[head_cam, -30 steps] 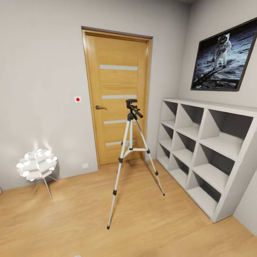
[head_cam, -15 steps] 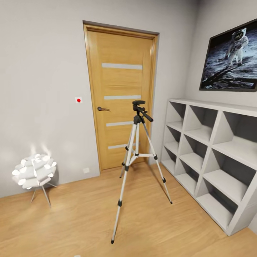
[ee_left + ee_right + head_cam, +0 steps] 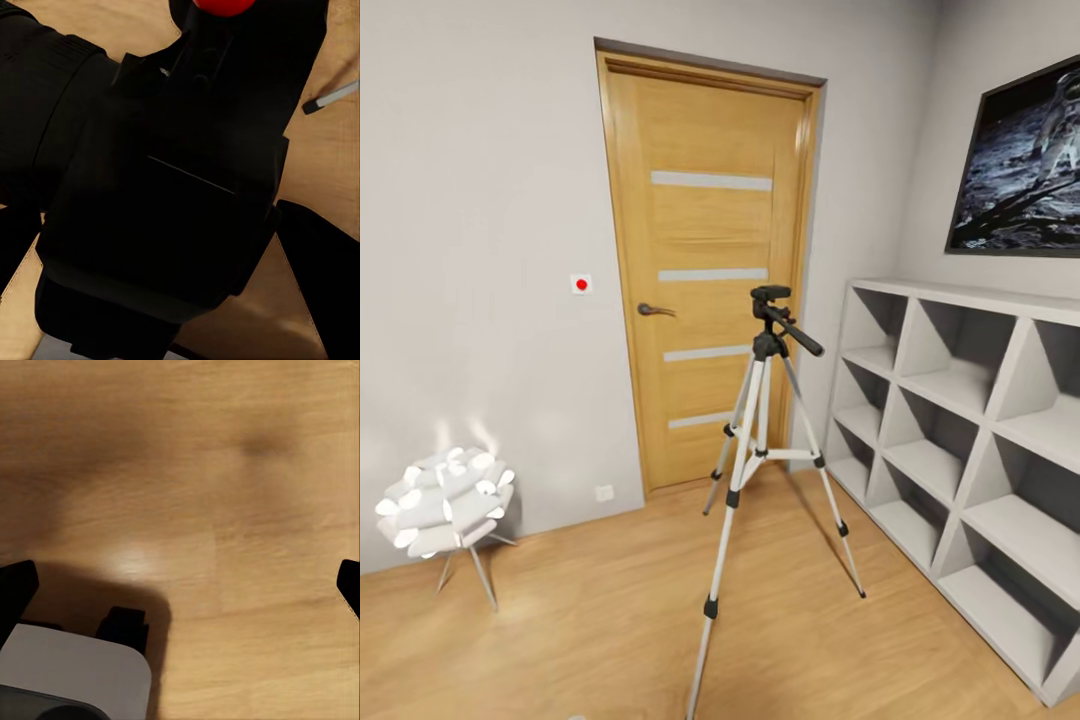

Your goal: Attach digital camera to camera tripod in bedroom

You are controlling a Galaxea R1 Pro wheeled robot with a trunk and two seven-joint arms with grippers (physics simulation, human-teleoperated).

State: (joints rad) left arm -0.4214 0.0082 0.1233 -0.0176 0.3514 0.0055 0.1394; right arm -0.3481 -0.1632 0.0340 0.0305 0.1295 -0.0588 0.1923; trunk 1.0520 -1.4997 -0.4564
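1. The camera tripod [image 3: 765, 440] stands upright on the wood floor [image 3: 590, 620] of the bedroom, in front of the door [image 3: 710, 270], white shelving [image 3: 970, 440] just to its right.
2. The left gripper [image 3: 161, 247] is clamped on the digital camera [image 3: 165, 195], red button [image 3: 223, 6] showing, floor beneath.
3. The right gripper [image 3: 184, 581] hangs over bare floor, fingers [image 3: 16, 585] spread wide, holding nothing.

Right jaws: two matte black fingertips [image 3: 16, 589], blunt-ended, plain-surfaced, seen in the right wrist view.

Left jaws: matte black fingers [image 3: 319, 281], broad and wedge-shaped with straight edges, seen in the left wrist view.

Body shell [image 3: 71, 675]: smooth pale grey-white panel with a rounded corner and a darker grey curved recess. Small black blocks [image 3: 124, 626] sit along its rim.
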